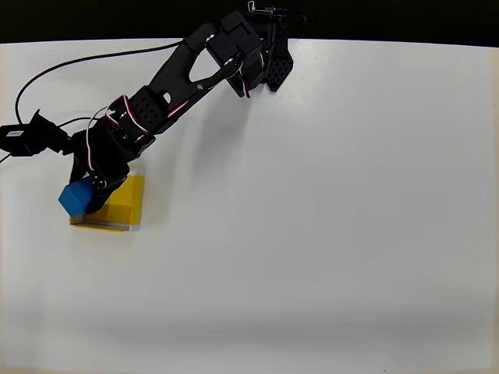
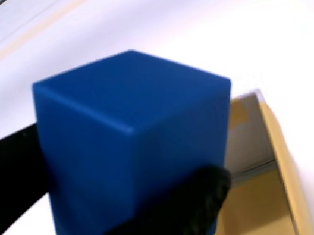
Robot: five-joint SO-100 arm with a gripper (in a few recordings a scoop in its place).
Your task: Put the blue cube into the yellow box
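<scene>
yellow box [image 1: 125, 204] | open top | blue cube [image 1: 76, 198] overhangs left rim (table right bare)

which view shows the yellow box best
The overhead view: the yellow box lies whole enough to read its square outline and place on the table, with its left part covered by the blue cube and the gripper. In the wrist view just a floor corner and one wall show behind the cube.

One blue cube [image 1: 76, 199] — one yellow box [image 1: 125, 204]
</scene>
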